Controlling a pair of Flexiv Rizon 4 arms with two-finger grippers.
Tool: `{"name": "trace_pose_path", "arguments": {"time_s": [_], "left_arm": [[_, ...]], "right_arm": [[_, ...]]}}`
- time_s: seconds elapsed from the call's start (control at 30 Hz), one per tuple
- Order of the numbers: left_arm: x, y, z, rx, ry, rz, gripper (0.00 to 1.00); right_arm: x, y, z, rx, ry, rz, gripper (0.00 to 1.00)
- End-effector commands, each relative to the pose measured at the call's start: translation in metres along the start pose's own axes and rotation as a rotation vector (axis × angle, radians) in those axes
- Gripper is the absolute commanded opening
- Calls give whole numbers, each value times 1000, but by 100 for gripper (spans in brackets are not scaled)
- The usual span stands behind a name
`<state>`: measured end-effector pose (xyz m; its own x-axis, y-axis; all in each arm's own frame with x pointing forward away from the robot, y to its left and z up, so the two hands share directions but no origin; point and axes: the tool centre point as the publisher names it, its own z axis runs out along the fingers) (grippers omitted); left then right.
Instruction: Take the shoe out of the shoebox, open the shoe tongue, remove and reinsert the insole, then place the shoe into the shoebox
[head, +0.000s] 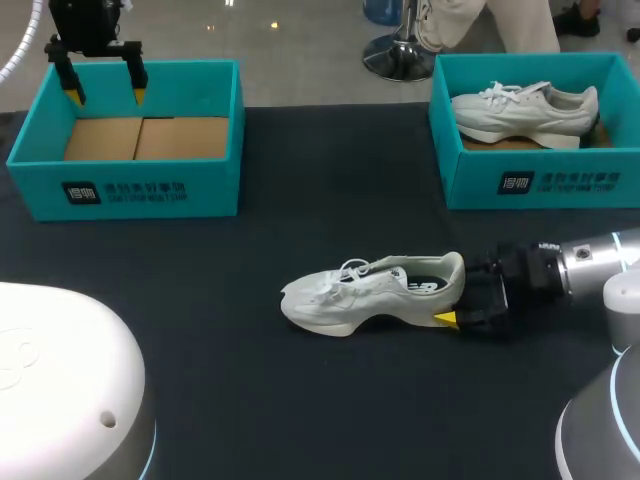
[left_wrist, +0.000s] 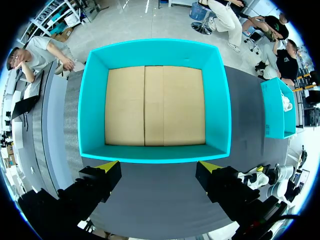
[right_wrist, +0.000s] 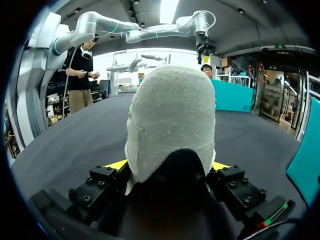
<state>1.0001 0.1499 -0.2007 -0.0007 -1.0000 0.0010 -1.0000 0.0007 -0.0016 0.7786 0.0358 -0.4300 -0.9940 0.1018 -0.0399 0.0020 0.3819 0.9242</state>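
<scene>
shoe (head: 372, 292): laid on its sole near the middle of the table (head: 250, 400), toe pointed to 9 o'clock and heel to 3 o'clock in the head view, outside both boxes.
right gripper (head: 456, 302): brought in from 3 o'clock; the heel is clasped between its fingers, one yellow tip pressed to each side.
left gripper (head: 105, 95): hung above the left shoebox (head: 130, 185) at 10 o'clock, fingers spread wide, nothing held.
left shoebox: only its cardboard floor is seen inside.
right shoebox (head: 540, 180): set at 2 o'clock, with a second shoe (head: 525, 110) lying in it.
step in hand: the take-out is judged done; the shoe is being steadied by the heel so that the tongue can be opened.
tongue: not yet lifted.
next move: the left gripper is needed at the laces, well away from where it hangs. The tongue should be pinched and drawn up toward the toe while the heel hold is kept firm, so the insole can be reached.
</scene>
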Motion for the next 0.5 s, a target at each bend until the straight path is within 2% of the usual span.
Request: {"name": "trace_pose_path", "arguments": {"time_s": [0.03, 0.5], "left_arm": [[0, 0, 0, -1, -1, 0, 100], [0, 0, 0, -1, -1, 0, 100]], "right_arm": [[1, -3, 2, 1, -5, 1, 0], [3, 0, 1, 11, -15, -9, 0]]}}
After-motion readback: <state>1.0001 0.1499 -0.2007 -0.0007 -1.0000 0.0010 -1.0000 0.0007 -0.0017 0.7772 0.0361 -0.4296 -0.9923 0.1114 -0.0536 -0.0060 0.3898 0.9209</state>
